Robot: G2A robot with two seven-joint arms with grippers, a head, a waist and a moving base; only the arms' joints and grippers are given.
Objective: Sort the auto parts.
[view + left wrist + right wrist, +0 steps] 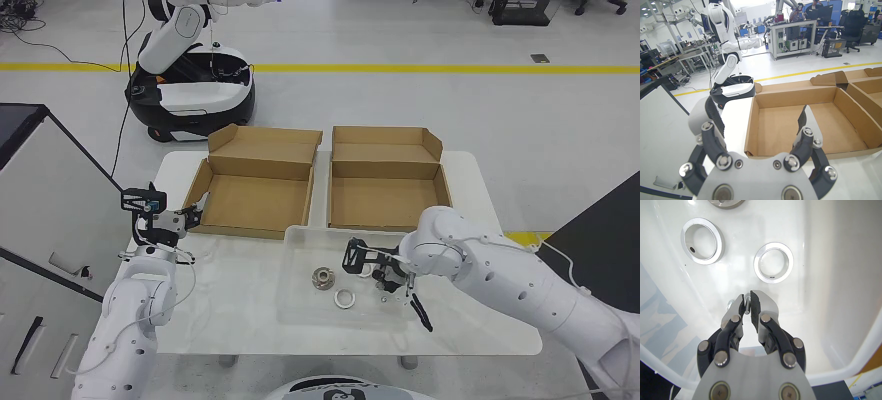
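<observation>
A clear white bin [292, 300] at the table's front holds a grey metal hub [322, 277] and silver rings [345, 299]. My right gripper [385, 287] is down inside the bin. In the right wrist view, the right gripper [747, 294] is shut on a small threaded bolt [747, 306] just above the bin floor. Two silver rings [720, 245] [772, 279] lie flat beyond it, and a second bolt [729, 304] pokes out beside one finger. My left gripper [757, 108] hangs open and empty over the near left corner of the left cardboard box [797, 96].
Two open cardboard boxes [255, 195] [385, 195] sit side by side behind the bin, both empty. Another white robot [190, 80] is parked on the floor beyond the table. Bare white tabletop [230, 290] lies left of the bin.
</observation>
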